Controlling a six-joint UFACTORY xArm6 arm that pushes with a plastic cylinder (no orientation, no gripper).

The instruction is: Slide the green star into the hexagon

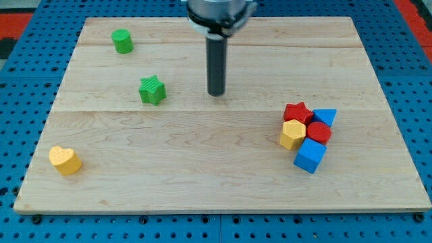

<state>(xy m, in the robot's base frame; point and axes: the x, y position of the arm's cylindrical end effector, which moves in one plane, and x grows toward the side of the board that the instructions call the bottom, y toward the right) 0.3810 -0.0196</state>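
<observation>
The green star (152, 90) lies on the wooden board at the view's left of centre. The yellow hexagon (292, 134) sits at the view's right, in a cluster of blocks. My tip (216, 93) rests on the board to the right of the green star, with a gap between them, and well to the upper left of the hexagon.
The cluster around the hexagon holds a red star (298, 111), a red round block (319, 131), a blue block (325, 117) and a blue cube (310, 155). A green cylinder (122, 41) stands at the top left. A yellow heart (65, 160) lies at the bottom left.
</observation>
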